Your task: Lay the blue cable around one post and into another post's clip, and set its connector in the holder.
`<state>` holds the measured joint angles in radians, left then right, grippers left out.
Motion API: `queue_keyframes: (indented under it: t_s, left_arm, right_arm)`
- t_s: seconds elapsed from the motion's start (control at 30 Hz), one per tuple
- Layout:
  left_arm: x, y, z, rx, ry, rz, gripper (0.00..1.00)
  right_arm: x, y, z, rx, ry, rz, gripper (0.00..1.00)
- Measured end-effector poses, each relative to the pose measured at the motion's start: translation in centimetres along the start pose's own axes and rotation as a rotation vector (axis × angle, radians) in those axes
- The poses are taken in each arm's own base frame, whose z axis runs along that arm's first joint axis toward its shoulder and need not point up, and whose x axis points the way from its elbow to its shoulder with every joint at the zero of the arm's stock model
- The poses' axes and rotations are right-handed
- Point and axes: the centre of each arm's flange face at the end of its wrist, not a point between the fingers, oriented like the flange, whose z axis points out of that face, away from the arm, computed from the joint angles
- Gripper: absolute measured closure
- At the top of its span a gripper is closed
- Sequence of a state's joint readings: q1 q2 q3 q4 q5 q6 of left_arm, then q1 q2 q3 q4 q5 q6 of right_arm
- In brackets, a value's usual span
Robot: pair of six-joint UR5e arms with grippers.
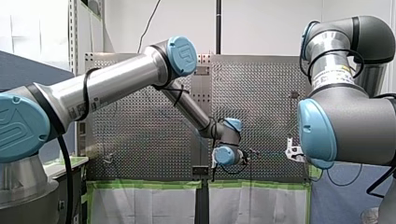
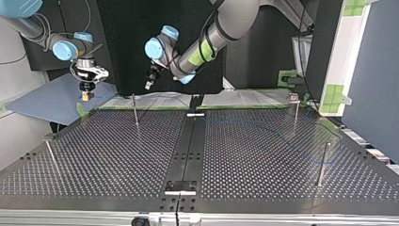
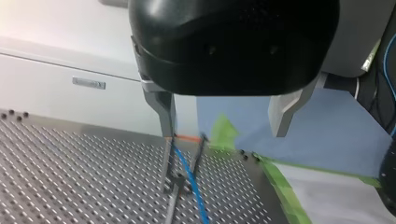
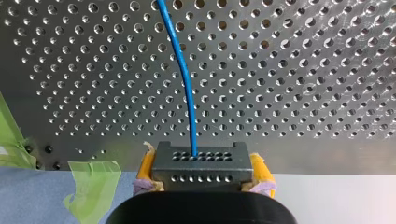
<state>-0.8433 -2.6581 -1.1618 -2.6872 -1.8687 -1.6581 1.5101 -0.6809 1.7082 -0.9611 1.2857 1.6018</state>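
Connector [image 4: 199,167] between right jaws (blue cable [image 4: 187,98] ahead)

Blue cable [image 4: 187,93] runs from grey perforated connector [image 4: 200,168]

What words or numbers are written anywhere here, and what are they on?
No text is clear enough to read.
Left arm's sticker: too small.
Right arm's label: blurred.
Small plate on the white cabinet: blurred.
Blue joint cap: a logo mark, no clear letters.
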Motion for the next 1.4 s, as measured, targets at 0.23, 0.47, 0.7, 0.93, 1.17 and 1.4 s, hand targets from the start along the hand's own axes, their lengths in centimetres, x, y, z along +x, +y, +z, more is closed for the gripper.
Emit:
queue_keyframes:
  t_s: [0.23, 0.47, 0.7, 0.93, 1.17, 1.4]
  left_arm:
    - [-1.6, -1.6, -1.2, 0.010, -0.006, 0.005, 0.00]
    - [-1.3, -1.9, -1.8, -0.006, 0.010, 0.013, 0.00]
    - [-1.2, -2.1, -2.0, -0.010, 0.019, 0.015, 0.00]
    - [-1.1, -1.8, -2.3, -0.045, 0.031, -0.004, 0.00]
    - [-1.1, -1.8, -2.4, -0.054, 0.035, -0.006, 0.00]
    - [-1.0, -1.9, -2.5, -0.057, 0.037, -0.005, 0.00]
  right_arm:
    - [-0.1, 0.0, 0.0, 0.000, -0.003, 0.009, 1.00]
    - [-0.2, 0.0, 0.0, 0.001, -0.001, 0.023, 1.00]
    - [-0.3, 0.0, 0.0, 0.003, 0.000, 0.029, 1.00]
    - [-0.4, -0.1, 0.0, 0.003, -0.002, 0.030, 1.00]
    - [-0.4, -0.1, -0.1, 0.003, -0.004, 0.030, 1.00]
    - [-0.5, -0.1, -0.1, 0.003, -0.006, 0.030, 1.00]
